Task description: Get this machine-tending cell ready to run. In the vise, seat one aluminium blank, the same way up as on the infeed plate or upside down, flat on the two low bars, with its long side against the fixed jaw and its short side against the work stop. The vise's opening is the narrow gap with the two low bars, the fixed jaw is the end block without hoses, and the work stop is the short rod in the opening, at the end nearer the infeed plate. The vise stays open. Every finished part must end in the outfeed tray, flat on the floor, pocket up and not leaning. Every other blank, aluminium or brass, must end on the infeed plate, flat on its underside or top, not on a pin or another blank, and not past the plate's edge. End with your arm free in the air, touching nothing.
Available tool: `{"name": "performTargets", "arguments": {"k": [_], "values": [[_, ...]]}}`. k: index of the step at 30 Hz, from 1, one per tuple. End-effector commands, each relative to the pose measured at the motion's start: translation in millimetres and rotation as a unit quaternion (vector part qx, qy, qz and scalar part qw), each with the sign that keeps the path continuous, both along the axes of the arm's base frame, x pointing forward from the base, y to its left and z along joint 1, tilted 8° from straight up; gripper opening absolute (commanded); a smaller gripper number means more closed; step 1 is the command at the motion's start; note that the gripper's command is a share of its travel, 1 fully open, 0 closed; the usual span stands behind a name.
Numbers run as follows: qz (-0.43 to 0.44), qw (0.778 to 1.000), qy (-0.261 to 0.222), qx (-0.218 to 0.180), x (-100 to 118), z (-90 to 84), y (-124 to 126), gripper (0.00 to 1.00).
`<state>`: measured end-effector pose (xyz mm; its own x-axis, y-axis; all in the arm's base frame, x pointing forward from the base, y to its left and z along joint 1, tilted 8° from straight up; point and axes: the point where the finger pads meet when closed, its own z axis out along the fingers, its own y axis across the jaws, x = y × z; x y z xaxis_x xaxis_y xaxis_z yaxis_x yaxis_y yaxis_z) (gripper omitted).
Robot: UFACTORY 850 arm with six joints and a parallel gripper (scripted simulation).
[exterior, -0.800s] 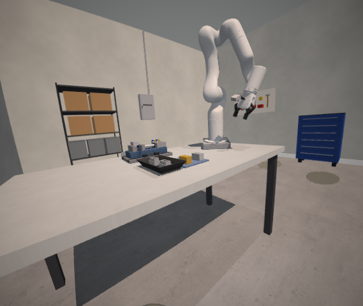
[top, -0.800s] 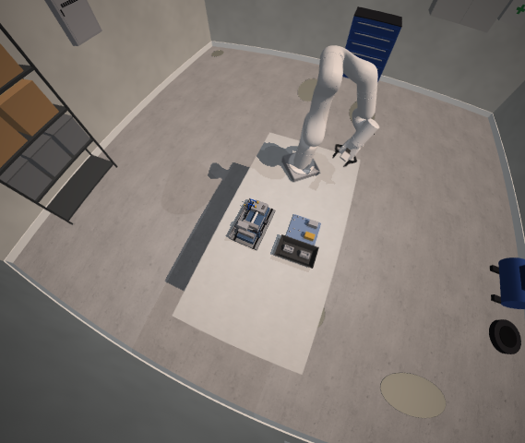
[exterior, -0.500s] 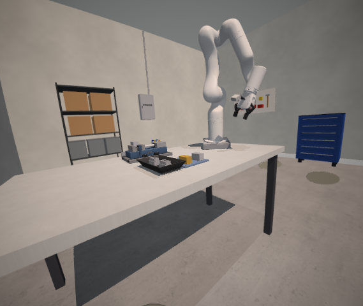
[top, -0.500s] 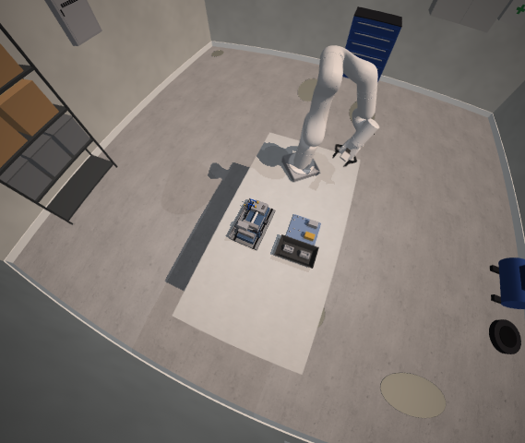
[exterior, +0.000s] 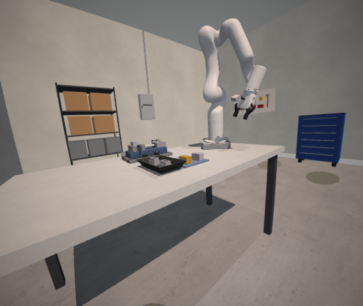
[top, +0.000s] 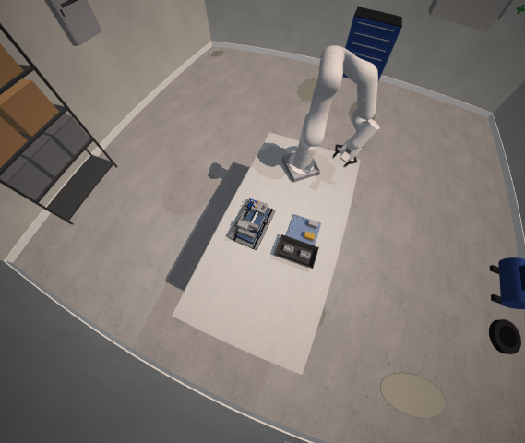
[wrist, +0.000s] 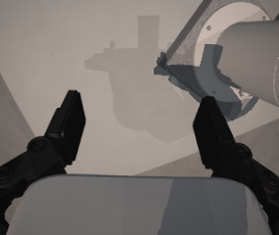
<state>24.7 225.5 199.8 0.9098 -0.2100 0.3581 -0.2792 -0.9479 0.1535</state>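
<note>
My gripper (top: 344, 157) is open and empty, high in the air beside the arm's base (top: 303, 169), far from the cell; it also shows in the exterior view (exterior: 242, 113) and the wrist view (wrist: 139, 127). The vise (top: 249, 220) stands mid-table, with its opening empty. The blue infeed plate (top: 304, 228) carries an aluminium blank (top: 309, 221) and a brass blank (top: 309, 235). The black outfeed tray (top: 295, 251) holds two grey finished parts (top: 288, 248) (top: 304, 254). In the exterior view the vise (exterior: 145, 151), the tray (exterior: 161, 162), the brass blank (exterior: 185, 159) and the aluminium blank (exterior: 197, 155) sit close together.
The white table (top: 271, 247) stretches toward the front. A shelf rack (top: 18, 109) stands at the left wall, a blue drawer cabinet (top: 375, 38) behind the arm.
</note>
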Motion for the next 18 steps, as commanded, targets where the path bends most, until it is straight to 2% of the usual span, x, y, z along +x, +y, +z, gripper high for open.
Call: {"name": "performTargets", "arguments": {"k": [1,7,10,12,17,18], "values": [[0.001,1.000,0.013,-0.003,5.2,-0.2,4.9,1.00],[0.007,0.998,0.066,-0.008,32.5,-2.1,23.0,1.00],[0.007,0.998,0.066,-0.008,32.5,-2.1,23.0,1.00],[0.011,0.996,0.090,-0.004,49.0,-2.9,31.1,1.00],[0.016,0.993,0.114,0.004,70.1,-3.5,39.3,1.00],[0.020,0.992,0.126,0.009,82.6,-3.8,43.0,1.00]]}}
